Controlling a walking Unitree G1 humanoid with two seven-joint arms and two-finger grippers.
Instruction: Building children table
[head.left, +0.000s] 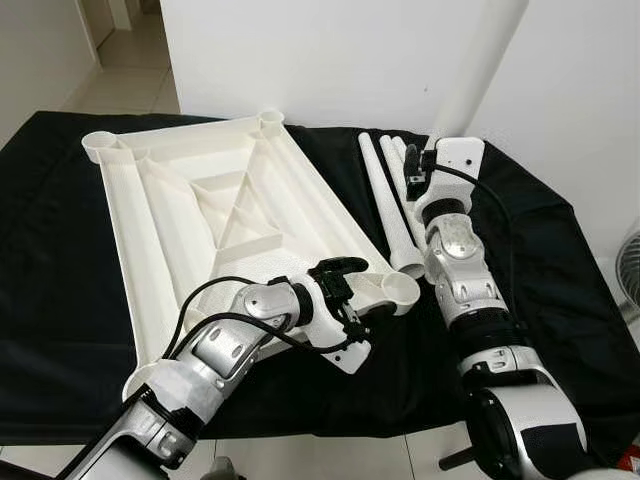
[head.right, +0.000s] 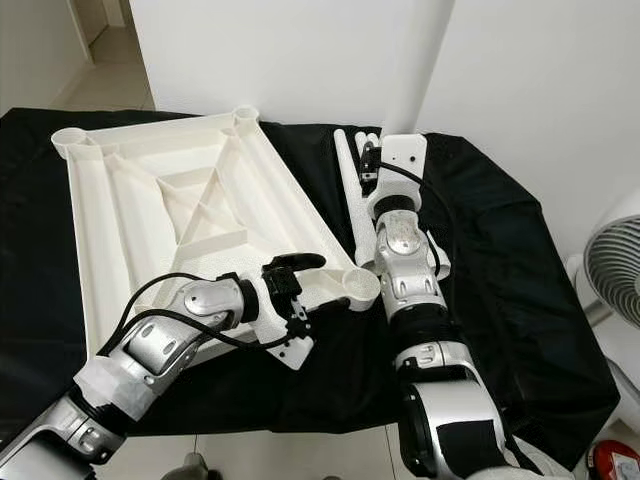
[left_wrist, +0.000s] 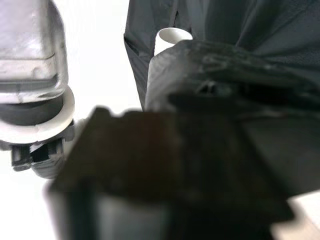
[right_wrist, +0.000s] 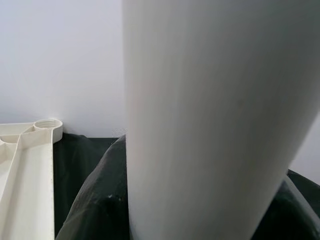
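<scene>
White tabletop (head.left: 200, 215) upside down on black cloth (head.left: 50, 280), left gripper (head.left: 352, 290) open beside its corner socket (head.left: 398, 290), right gripper (head.left: 412, 172) at white legs (head.left: 385, 200), jaw state unclear.

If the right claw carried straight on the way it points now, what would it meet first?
The right claw points at a white table leg standing upright; it already looms right before its wrist camera, so contact there looks likely first.
</scene>
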